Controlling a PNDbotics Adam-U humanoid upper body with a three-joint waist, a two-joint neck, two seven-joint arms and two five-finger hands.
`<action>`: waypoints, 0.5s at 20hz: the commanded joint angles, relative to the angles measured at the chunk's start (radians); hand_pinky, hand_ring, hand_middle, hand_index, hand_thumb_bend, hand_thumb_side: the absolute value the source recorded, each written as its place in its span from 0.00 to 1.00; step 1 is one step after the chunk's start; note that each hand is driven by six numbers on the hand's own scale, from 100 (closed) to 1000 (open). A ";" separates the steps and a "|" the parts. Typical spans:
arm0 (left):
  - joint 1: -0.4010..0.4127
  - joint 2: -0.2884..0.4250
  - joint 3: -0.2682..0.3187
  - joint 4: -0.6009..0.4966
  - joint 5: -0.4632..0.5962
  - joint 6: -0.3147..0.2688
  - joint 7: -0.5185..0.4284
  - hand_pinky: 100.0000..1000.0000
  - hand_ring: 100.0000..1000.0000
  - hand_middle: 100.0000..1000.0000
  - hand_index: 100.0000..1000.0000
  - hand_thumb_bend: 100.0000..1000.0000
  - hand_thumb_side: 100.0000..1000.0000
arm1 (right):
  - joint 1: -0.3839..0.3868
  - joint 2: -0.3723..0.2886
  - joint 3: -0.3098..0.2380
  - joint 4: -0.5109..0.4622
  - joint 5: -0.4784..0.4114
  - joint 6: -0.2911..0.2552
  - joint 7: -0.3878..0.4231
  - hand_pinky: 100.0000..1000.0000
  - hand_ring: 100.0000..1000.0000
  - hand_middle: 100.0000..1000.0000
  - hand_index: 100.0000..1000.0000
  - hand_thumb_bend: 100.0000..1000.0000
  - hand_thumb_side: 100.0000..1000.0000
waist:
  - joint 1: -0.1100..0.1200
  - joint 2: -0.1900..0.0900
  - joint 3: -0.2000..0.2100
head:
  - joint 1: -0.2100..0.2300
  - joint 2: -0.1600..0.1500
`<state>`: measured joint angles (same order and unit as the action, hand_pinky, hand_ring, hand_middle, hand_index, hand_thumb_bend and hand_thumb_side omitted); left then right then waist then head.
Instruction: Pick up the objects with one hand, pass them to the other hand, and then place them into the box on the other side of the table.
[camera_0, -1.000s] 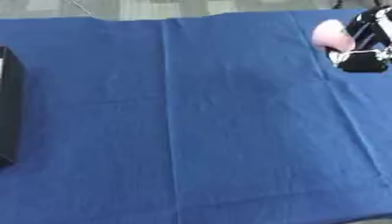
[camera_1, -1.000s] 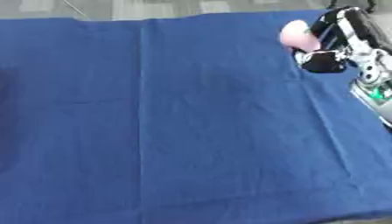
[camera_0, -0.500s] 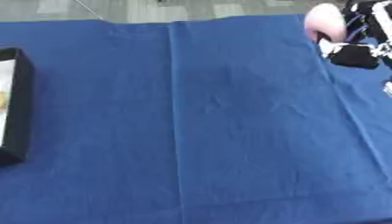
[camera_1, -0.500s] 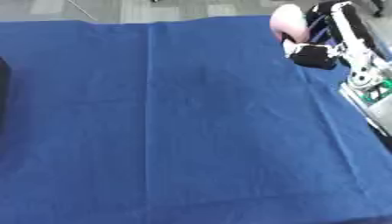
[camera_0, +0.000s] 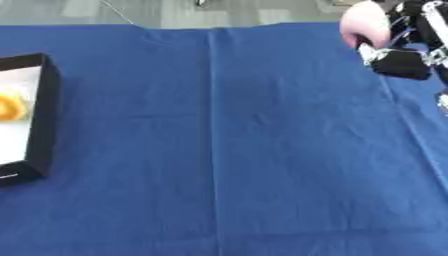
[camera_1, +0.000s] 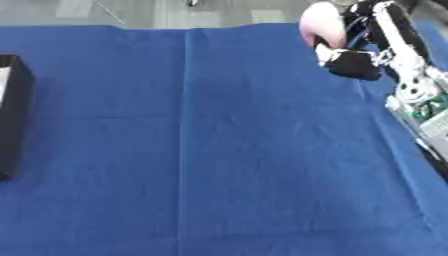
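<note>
My right hand (camera_1: 354, 61) is up at the far right of the blue cloth, its fingers curled round a pale pink rounded object (camera_1: 318, 27) that it holds above the table. The black box (camera_0: 35, 117) with a white inside stands at the left edge; an orange object (camera_0: 10, 107) lies in it. My left hand shows in neither view.
A blue cloth (camera_0: 227, 150) with fold creases covers the whole table. Grey floor shows beyond the far edge. My right forearm (camera_1: 418, 95) runs down the right side of the right eye view.
The camera has swung left, bringing the box further into view. My right hand, with the pink object in it, has shifted leftward over the cloth and sits a little higher in the picture.
</note>
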<state>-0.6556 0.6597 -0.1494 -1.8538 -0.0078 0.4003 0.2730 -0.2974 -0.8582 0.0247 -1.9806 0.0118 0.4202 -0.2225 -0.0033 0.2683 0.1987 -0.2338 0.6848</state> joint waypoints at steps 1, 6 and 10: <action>-0.038 0.034 -0.006 -0.056 0.005 -0.011 -0.025 0.70 0.60 0.57 0.71 0.00 0.48 | -0.041 0.005 0.019 -0.019 -0.003 0.003 0.021 0.33 0.44 0.46 0.40 0.01 0.00 | 0.001 -0.029 0.003 | 0.004 0.004; -0.082 0.028 -0.027 -0.138 0.013 -0.025 -0.072 0.70 0.61 0.57 0.71 0.00 0.48 | -0.092 0.040 0.061 -0.012 0.019 0.018 0.053 0.33 0.44 0.46 0.41 0.05 0.00 | 0.000 -0.035 0.007 | 0.005 0.010; -0.140 0.010 -0.056 -0.146 0.014 -0.072 -0.119 0.71 0.61 0.58 0.72 0.00 0.48 | -0.127 0.072 0.092 0.006 0.044 0.023 0.074 0.33 0.44 0.47 0.41 0.00 0.00 | -0.001 -0.041 0.011 | 0.004 0.016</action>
<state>-0.7754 0.6573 -0.2050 -1.9823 0.0037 0.3412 0.1687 -0.4092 -0.7757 0.1173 -1.9707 0.0432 0.4433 -0.1560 -0.0046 0.2570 0.2088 -0.2306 0.6943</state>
